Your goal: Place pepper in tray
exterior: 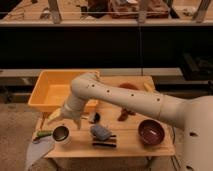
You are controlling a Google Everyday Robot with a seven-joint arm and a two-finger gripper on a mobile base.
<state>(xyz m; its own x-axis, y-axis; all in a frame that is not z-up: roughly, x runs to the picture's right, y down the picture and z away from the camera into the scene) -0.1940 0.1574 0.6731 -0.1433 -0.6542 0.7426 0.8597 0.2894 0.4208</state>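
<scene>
The pepper (43, 133), small and green, lies on the wooden table at its front left corner, just left of a metal cup (61, 134). The tray (44, 92), a deep yellow-orange bin, stands at the back left of the table. My pale arm reaches in from the right, bends over the tray's front right corner and points down. My gripper (63, 118) hangs just in front of the tray's front wall, above the cup and a little up and right of the pepper. It holds nothing that I can see.
A dark-red bowl (151, 131) stands at the front right. A grey-blue lump (101, 132) and a black flat piece (104, 144) lie at front centre. A small dark item (95, 118) and a reddish-brown one (124, 115) lie mid-table. A yellow piece (148, 88) lies at the back right.
</scene>
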